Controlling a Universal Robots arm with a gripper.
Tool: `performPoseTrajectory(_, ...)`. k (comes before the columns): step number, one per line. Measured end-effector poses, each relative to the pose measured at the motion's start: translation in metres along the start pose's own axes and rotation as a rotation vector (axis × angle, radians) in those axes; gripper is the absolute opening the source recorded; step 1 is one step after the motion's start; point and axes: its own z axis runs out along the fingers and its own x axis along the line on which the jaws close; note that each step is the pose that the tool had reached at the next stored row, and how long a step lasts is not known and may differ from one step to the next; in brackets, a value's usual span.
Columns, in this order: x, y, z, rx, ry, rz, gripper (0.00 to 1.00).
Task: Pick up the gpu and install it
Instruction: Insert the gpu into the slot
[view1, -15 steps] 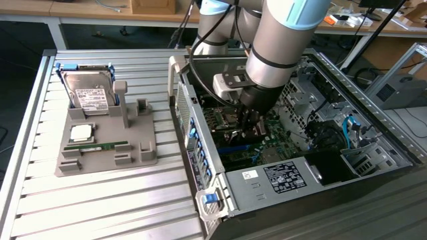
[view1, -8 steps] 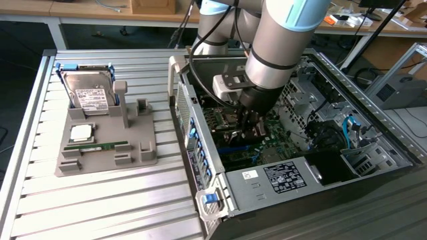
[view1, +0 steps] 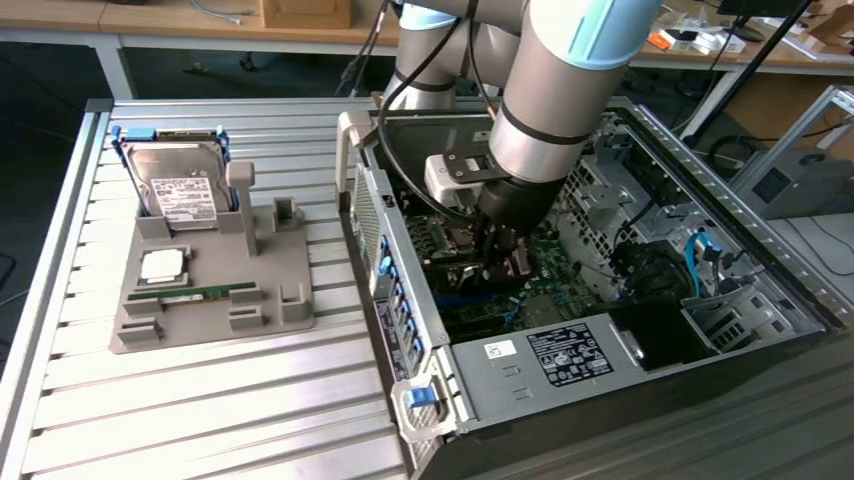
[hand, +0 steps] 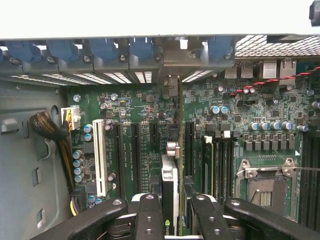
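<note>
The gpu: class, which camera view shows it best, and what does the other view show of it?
The wrist view: the gpu stands edge-on between the gripper fingers, above the motherboard slots. In the exterior view, the arm reaches into the computer case and hides most of the card.

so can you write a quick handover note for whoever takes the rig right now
Hand: shut on the gpu, held edge-on between its fingers.
Position: the arm reaches down inside the open pc case, card directly above the motherboard expansion slots.
Done: gpu picked up and brought into the case.
Left: card not yet seated in a slot.
On the grey holder: hard drive and memory stick.
</note>
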Motion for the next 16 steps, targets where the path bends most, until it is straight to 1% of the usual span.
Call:
performPoseTrajectory(3, 0.0004, 0.0001, 0.0016, 0.0, 0.0025, 0.0, 0.27)
performPoseTrajectory(6, 0.0006, 0.0001, 0.0037, 0.0001, 0.0033, 0.0, 0.27)
performPoseTrajectory(10, 0.0007, 0.0002, 0.0056, 0.0, 0.0037, 0.0, 0.27)
performPoseTrajectory(16, 0.0006, 0.0002, 0.0058, 0.0001, 0.0035, 0.0, 0.27)
